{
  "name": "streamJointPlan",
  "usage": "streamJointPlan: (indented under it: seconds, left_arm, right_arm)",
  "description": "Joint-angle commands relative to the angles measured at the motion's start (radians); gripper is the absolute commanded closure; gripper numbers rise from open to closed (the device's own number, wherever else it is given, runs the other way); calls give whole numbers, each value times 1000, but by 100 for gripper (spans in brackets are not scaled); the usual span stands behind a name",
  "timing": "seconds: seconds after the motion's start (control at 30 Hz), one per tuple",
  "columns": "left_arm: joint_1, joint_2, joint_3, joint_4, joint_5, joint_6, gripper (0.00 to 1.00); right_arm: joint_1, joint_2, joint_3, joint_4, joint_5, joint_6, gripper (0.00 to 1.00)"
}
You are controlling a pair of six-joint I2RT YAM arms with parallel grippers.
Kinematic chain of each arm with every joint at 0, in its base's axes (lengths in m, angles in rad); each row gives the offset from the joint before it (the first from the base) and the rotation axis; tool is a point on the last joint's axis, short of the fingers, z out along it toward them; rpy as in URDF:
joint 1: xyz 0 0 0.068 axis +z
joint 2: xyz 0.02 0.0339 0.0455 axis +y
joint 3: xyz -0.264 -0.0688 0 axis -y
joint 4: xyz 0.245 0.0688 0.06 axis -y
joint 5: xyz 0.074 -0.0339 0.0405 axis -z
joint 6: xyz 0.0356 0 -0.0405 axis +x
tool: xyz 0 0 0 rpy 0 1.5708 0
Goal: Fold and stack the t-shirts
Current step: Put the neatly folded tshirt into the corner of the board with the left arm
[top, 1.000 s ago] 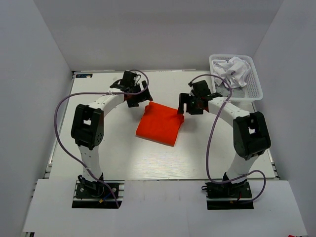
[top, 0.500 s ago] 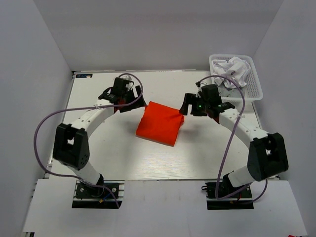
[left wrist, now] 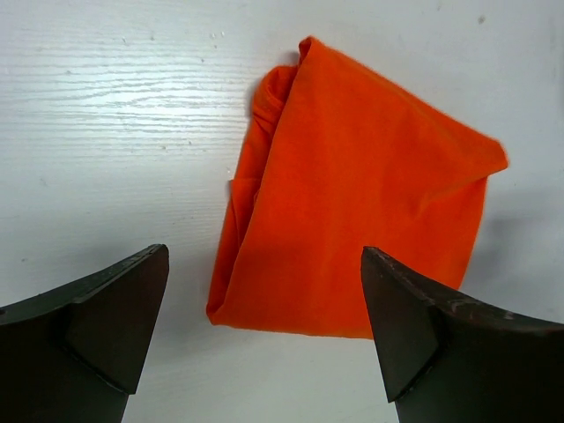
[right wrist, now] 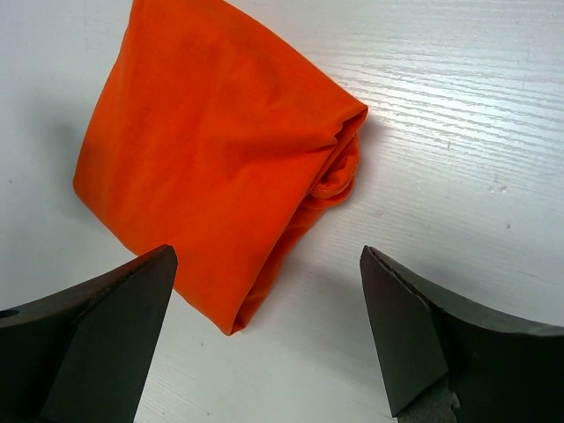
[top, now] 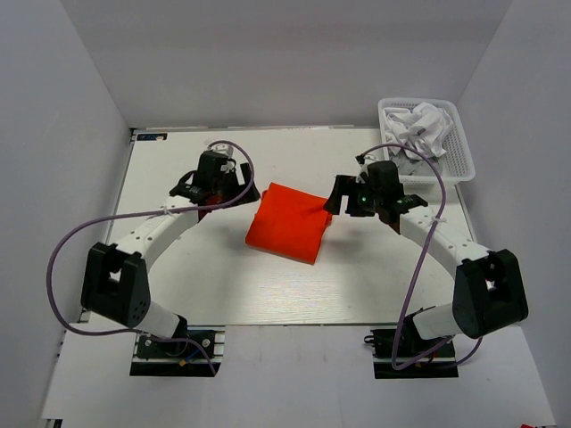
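Shirt (top: 287, 223), orange: folded, flat on counter (top: 223, 285), between left jaws and right jaws, touching neither. Both pairs spread wide, empty. White and grey shirts (top: 419, 127): crumpled in basket (top: 442, 175), beyond right jaws; folding and stacking apparently outstanding.

We see a white, wood-grained desk (top: 178, 263). One folded orange-red t-shirt (top: 287, 223) lies flat near its middle, turned slightly askew, with its thicker folded edge toward the right. A white lattice basket (top: 439, 176) sits at the far right corner, well apart from the shirt.
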Motion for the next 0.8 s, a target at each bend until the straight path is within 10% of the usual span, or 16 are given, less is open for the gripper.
streamJointPlan:
  seconds: [0.0, 0.27, 0.47, 0.57, 0.77]
  left_arm:
    - [-25, 75, 26, 34, 74, 68, 0]
    - [-79, 357, 137, 14, 48, 112, 6]
    - [-111, 503, 203, -35, -21, 113, 49]
    - [-120, 513, 215, -46, -59, 122, 95]
    - [-105, 502, 306, -108, -281, 122, 100]
  right_arm:
    - [-1, -21, -7, 33, -23, 9, 10]
    - [-1, -53, -24, 22, -19, 17, 10]
    - [-1, -81, -29, -1, 9, 6, 10]
    - [-4, -87, -29, -1, 33, 0, 10]
    - [-3, -84, -35, 10, 64, -8, 10]
